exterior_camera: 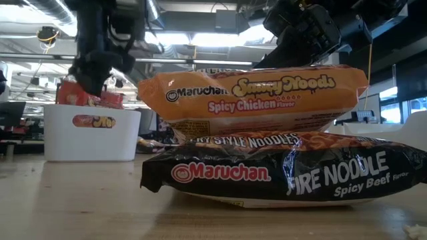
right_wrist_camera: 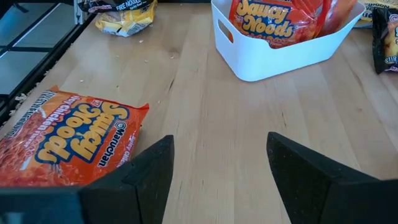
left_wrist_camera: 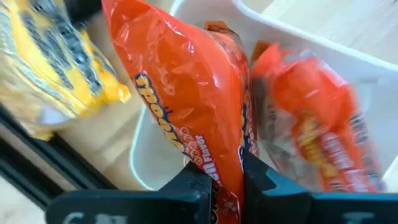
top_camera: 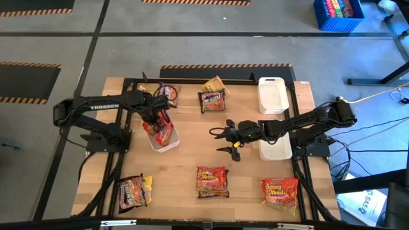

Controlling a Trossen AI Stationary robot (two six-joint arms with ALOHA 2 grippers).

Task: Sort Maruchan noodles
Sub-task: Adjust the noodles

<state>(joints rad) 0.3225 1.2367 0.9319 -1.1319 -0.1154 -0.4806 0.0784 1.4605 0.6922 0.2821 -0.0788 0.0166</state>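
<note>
Above white bin [left_wrist_camera: 149,168], red-orange packet [left_wrist_camera: 186,106] pinched between left fingers [left_wrist_camera: 193,186].

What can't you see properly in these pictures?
- Bottom of the white bin: high view, covered by orange packets and the left gripper.
- Second packet in that bin: left wrist view, blurred, so its label is unreadable.
- Packet pile at the table's front left corner: high view, overlapping, so its count is unclear.
- Black packet: low view, top hidden under the orange one.
</note>
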